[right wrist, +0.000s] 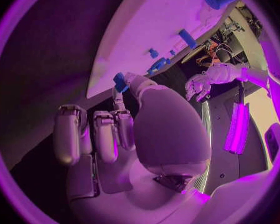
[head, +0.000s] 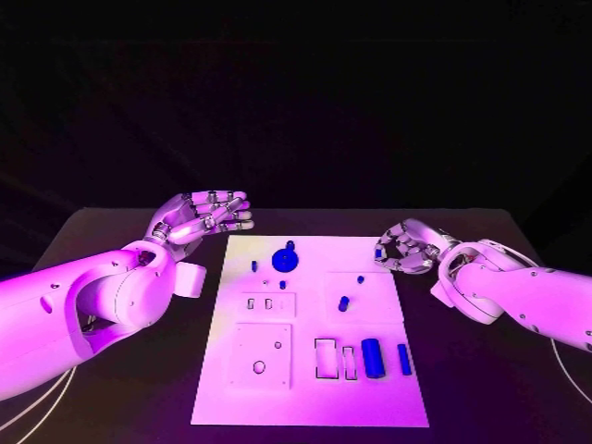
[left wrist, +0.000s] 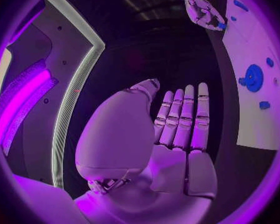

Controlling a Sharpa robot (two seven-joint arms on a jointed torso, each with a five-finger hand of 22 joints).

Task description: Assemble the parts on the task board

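Note:
The white task board [head: 307, 393] lies in the middle of the black table. On it are a blue gear [head: 287, 259], small blue pegs [head: 343, 302] and, nearer me, a blue cylinder [head: 372, 357] and a slim blue bar [head: 404, 359]. My right hand [head: 405, 248] hovers at the board's far right edge and pinches a small blue part [head: 380, 252] between thumb and a finger; the part [right wrist: 120, 81] shows at the fingertips. My left hand [head: 203, 215] is raised off the board's far left corner, its fingers [left wrist: 184, 119] straight and side by side, holding nothing.
Recessed slots [head: 326, 358] and a square panel [head: 263, 354] with holes mark the board's near half. Bare black table [head: 496, 388] runs along both sides of the board. The gear [left wrist: 253, 77] lies on the board's far part.

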